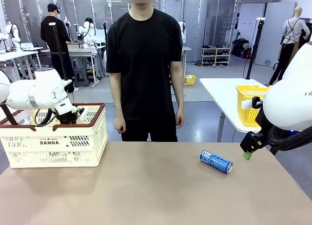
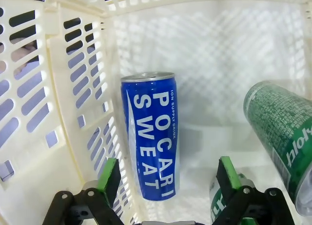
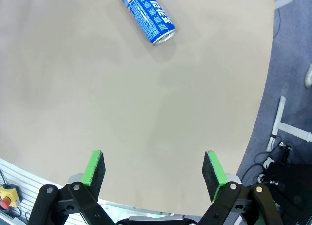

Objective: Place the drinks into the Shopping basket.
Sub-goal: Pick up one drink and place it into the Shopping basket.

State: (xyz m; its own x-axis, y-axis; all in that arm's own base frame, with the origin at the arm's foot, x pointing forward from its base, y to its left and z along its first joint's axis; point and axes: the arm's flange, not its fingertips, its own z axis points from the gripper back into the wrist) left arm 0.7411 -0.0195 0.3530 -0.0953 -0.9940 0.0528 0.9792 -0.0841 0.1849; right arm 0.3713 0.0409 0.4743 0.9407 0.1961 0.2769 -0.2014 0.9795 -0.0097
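The cream Shopping basket (image 1: pixel 53 146) marked DAMDA stands at the table's left. My left gripper (image 1: pixel 68 118) reaches down into it. In the left wrist view the left gripper (image 2: pixel 168 178) is open, its green pads well apart. Between and beyond them a blue drink can (image 2: pixel 151 137) rests beside the slotted basket wall (image 2: pixel 44 112), untouched. A green can (image 2: pixel 280 125) lies tilted at the right. Another blue can (image 1: pixel 216 161) lies on its side on the table's right half. My right gripper (image 1: pixel 248 150) hangs open just right of it, (image 3: pixel 153 173) empty above the tabletop, the can (image 3: pixel 146 12) ahead of it.
A person in black stands at the far edge of the table, hands at their sides. A yellow mesh basket (image 1: pixel 249 103) sits on a white side table behind the right arm. The table's right edge (image 3: pixel 263 103) runs close to my right gripper.
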